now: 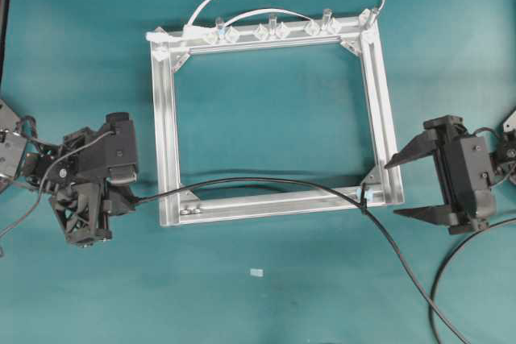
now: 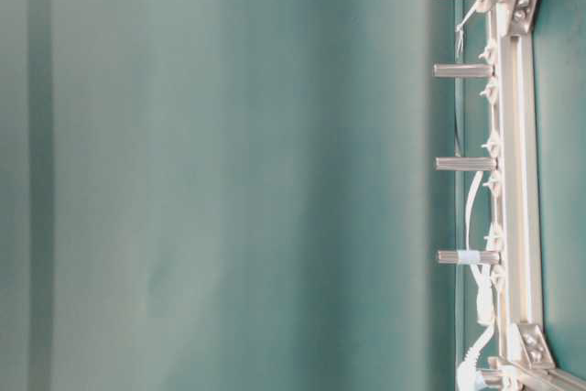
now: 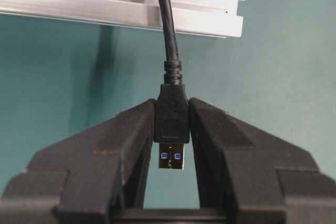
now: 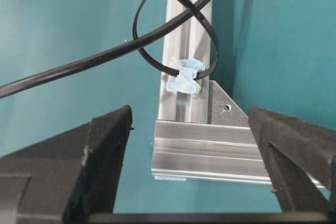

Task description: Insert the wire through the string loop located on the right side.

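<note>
**Pulling the wire through, plug end clamped on the left**

Watching the frame (image 1: 274, 110) as our landmark, we see the wire (image 1: 266, 184) already running through the string loop (image 4: 176, 35) at the frame's near right corner, sweeping across its bottom bar to the left gripper (image 1: 121, 191), just outside the near left corner. Its jaws are pinching the plug (image 3: 171, 124), silvery tip pointing back between the fingers. The right gripper (image 1: 419, 183) sits just beyond the right bar, jaws spread wide, gripping nothing.

We judge the threading done; what's left is drawing slack leftward, keeping tension gentle so the loop isn't dragged.

The right wrist view best shows the wire inside the loop, beside a blue tape tab (image 4: 185, 77). The table-level view shows just the far bar's posts (image 2: 462, 70).
</note>
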You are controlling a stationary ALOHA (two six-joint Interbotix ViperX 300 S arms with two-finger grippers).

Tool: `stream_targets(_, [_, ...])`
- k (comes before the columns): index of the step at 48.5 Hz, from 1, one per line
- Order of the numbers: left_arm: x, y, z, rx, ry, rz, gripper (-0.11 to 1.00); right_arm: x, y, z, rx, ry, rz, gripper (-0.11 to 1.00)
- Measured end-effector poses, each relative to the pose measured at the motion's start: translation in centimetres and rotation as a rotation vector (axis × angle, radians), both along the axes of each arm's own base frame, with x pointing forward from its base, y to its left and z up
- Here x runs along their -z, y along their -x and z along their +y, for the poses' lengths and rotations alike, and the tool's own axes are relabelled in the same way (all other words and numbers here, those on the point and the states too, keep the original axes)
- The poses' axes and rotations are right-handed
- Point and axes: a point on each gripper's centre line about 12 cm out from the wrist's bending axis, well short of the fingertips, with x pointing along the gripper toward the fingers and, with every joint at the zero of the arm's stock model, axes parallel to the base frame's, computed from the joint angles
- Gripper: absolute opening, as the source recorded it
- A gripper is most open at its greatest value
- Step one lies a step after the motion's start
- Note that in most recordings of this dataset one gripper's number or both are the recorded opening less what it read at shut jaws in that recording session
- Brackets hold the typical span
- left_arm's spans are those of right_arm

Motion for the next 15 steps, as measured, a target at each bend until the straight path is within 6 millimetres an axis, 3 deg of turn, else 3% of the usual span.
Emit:
stream_targets(2, [0.0, 0.01, -0.03, 0.003, -0.001, 0.0, 0.28, 0.04, 0.04, -0.05, 0.002, 0.0, 0.001, 0.93])
stream_targets(9, [-0.08, -0.09, -0.04, 0.007, -0.004, -0.004, 0.69, 0.03, 0.02, -0.08, 0.003, 0.0, 0.0, 0.93])
stream_targets(15, [-0.07, -0.07, -0.03, 0.009, -0.007, -0.003, 0.61, 0.03, 0.01, -0.12, 0.005, 0.0, 0.0, 0.93])
